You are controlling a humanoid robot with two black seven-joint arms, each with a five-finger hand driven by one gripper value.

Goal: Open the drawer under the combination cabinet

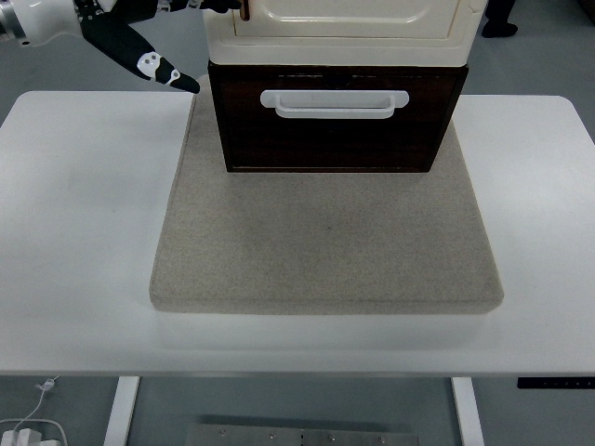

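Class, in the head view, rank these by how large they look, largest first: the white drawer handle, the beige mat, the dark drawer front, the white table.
1. white table
2. beige mat
3. dark drawer front
4. white drawer handle

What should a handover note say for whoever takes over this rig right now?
Left hand: open, holding nothing, at the top left, level with the cabinet's left side.
Right hand: out of view.
The cream cabinet sits on the dark drawer, at the far end of a beige mat on the white table.
Done: nothing visible; the drawer looks closed, its white handle untouched.
Left: grasp the handle and pull the drawer toward the table's near edge.
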